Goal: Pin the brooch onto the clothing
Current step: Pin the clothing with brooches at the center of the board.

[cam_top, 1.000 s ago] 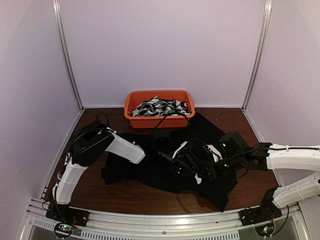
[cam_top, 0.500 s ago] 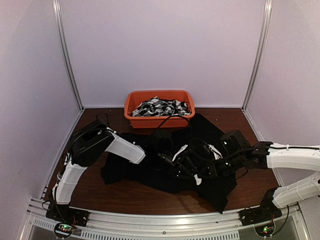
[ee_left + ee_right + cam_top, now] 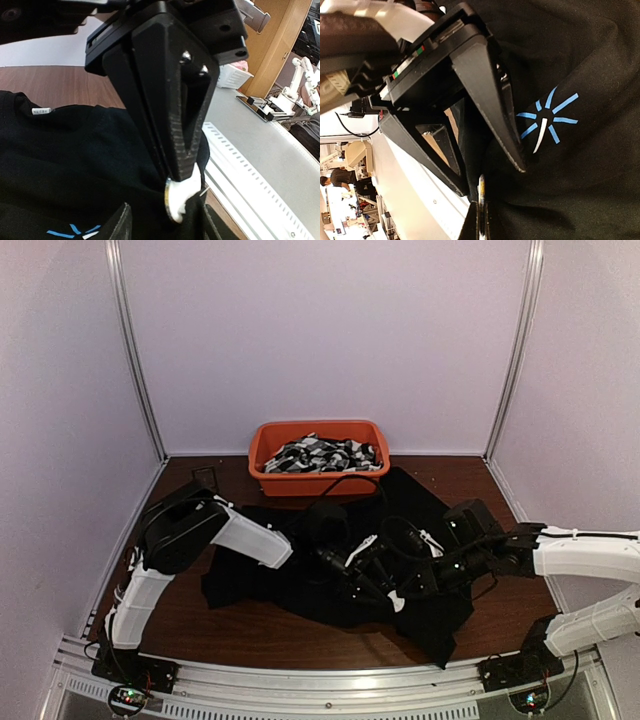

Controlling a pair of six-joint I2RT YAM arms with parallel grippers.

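Black shirt (image 3: 260, 585): lies rumpled across the middle of the brown desk (image 3: 250, 628), with its light-blue starburst mark (image 3: 547, 120) facing up and a small white tag (image 3: 41, 111) near a seam. Brooch (image 3: 175, 202): round, white and silver, low centre of the left wrist view, against a raised fold of the shirt. Right claw (image 3: 181, 167): clenched on the brooch's upper edge. Left claw (image 3: 492, 180): released, its fingers apart on either side of that fold, just beside the starburst. Orange bin (image 3: 315, 483): upper centre of the overhead view, beyond the shirt, holding black-and-white patterned fabrics (image 3: 325, 453).
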